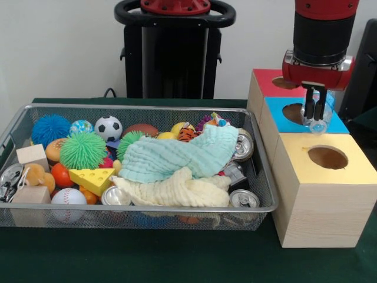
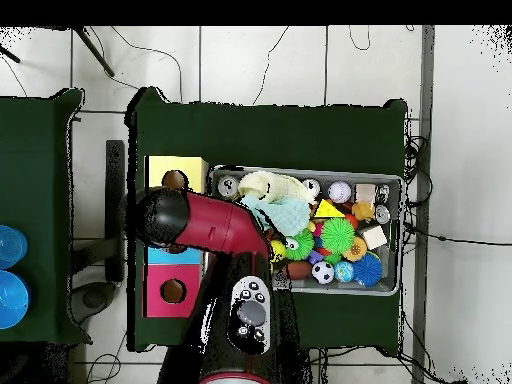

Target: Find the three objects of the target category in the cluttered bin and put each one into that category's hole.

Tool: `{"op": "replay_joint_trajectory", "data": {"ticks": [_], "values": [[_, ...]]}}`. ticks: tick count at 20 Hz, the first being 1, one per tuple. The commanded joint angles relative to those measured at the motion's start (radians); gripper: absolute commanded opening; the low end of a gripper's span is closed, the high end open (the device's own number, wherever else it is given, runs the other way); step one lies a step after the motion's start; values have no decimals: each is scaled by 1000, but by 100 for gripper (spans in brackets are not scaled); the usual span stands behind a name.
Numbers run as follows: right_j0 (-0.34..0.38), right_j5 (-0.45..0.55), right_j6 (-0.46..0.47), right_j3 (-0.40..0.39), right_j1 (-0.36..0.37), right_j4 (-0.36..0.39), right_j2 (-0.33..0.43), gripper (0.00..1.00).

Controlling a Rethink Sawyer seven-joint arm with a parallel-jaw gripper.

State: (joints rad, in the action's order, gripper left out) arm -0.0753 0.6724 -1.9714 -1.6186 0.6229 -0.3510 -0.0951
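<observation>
Clear bottle (image 1: pixel 318 125) held in fingers (image 1: pixel 308 109) above blue box (image 1: pixel 294 121).

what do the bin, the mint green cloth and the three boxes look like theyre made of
Bin: silver wire mesh, likely metal, since the toys show through its walls. Mint green cloth: soft crinkled fabric, perhaps cotton muslin, with a matte, puckered surface. Three boxes: pale bare wood sides with visible grain, and flat tops coloured red, blue and yellow, painted or papered; which one I cannot tell.
</observation>
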Motion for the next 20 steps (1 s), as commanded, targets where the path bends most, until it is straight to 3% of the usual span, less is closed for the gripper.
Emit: {"op": "replay_joint_trajectory", "data": {"ticks": [1, 9, 20], "values": [[55, 12, -43, -102, -65, -6, 140, 0], [138, 110, 3, -107, -23, 11, 173, 0], [162, 162, -9, -73, -18, 37, 182, 0]]}}
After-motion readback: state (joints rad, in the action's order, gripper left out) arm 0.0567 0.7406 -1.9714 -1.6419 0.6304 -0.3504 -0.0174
